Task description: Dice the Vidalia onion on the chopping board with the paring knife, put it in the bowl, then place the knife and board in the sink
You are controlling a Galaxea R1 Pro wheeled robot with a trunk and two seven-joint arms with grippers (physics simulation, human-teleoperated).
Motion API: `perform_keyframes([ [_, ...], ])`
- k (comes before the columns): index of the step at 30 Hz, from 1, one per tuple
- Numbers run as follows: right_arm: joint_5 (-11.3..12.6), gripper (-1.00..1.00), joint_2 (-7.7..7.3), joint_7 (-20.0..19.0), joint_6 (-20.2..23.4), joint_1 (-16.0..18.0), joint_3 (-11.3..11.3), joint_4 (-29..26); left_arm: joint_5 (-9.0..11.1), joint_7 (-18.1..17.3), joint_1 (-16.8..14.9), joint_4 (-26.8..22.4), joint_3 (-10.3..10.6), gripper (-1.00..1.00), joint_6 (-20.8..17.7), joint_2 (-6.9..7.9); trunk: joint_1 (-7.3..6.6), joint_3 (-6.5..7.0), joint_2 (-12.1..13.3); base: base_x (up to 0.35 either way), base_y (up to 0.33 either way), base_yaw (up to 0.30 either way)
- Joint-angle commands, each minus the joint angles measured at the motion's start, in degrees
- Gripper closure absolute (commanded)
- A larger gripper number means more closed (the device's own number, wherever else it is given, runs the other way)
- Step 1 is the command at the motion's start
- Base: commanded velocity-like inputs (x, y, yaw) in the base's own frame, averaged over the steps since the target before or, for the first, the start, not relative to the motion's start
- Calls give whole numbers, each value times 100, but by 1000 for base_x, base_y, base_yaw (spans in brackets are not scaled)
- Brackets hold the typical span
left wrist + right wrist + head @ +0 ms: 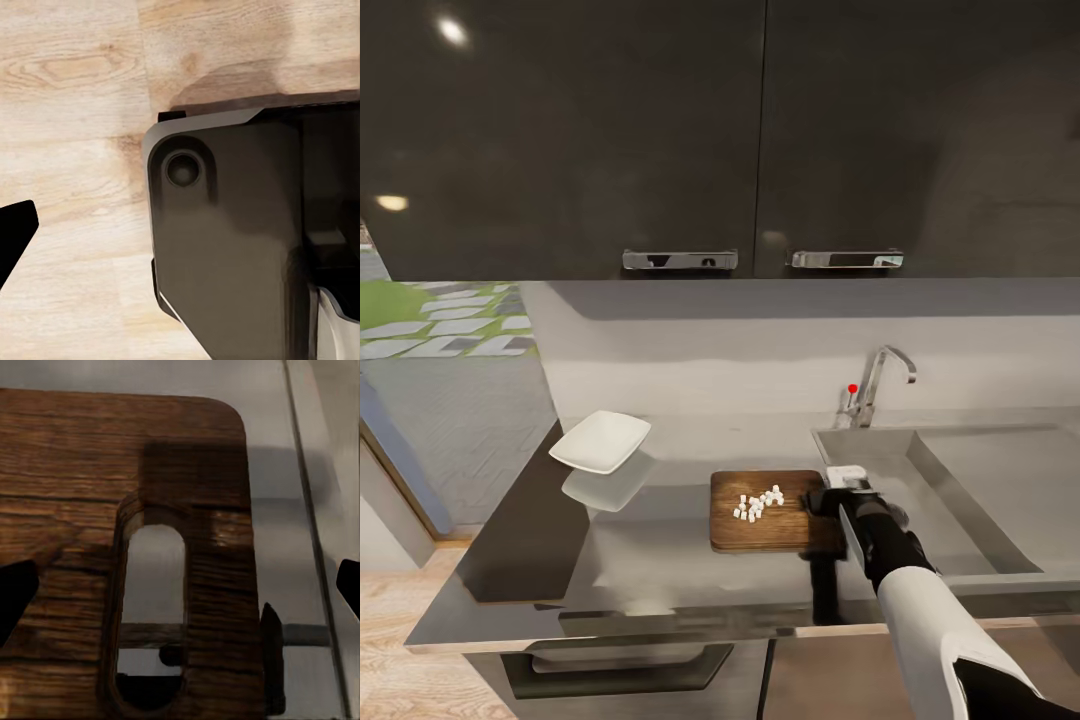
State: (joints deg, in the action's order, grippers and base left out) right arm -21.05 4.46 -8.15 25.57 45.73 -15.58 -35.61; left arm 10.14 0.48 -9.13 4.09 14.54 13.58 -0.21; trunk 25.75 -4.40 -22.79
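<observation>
My right gripper [822, 500] hangs over the chopping board's [760, 525] slotted end, fingers spread apart. White diced onion [758, 504] sits mid-board on the desk [660, 570]; bowl [600, 441] beyond, sink [960, 480] alongside. My left gripper: I cannot tell. No readable writing.

Chopping board [765, 511]: brown wood, flat on tabletop [660, 560], slot-handle end beside sink [960, 500]. I see slot close in right wrist view [150, 607]. Diced onion [758, 503]: small white cubes clustered mid-board. Bowl [600, 442]: white, squarish rim, tilted, left of board, well apart. Sink: steel basin, chrome faucet [880, 385] behind.
</observation>
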Motion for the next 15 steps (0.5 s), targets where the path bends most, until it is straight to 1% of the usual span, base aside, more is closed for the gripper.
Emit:
perform_keyframes([
  [1,-64,-100,42,-53,-12,6,-9,-10,44,5,-10,22,49,-100,39,-3,4,-13,-13,0,0,0],
  [5,-73,-100,172,-44,-140,6,41,-8,45,5,-10,22,49,-100,39,-1,4,-13,-13,0,0,0],
  [6,-74,-100,184,-42,-172,6,40,-11,47,5,-10,22,49,-100,39,-2,4,-13,-13,0,0,0],
  [10,-74,-100,179,-38,-264,6,30,-15,47,5,-10,22,49,-100,39,-2,4,-13,-13,0,0,30],
  [15,-74,-100,178,-38,-264,6,29,-16,48,5,-10,22,49,-100,39,1,4,-21,-13,0,0,95],
])
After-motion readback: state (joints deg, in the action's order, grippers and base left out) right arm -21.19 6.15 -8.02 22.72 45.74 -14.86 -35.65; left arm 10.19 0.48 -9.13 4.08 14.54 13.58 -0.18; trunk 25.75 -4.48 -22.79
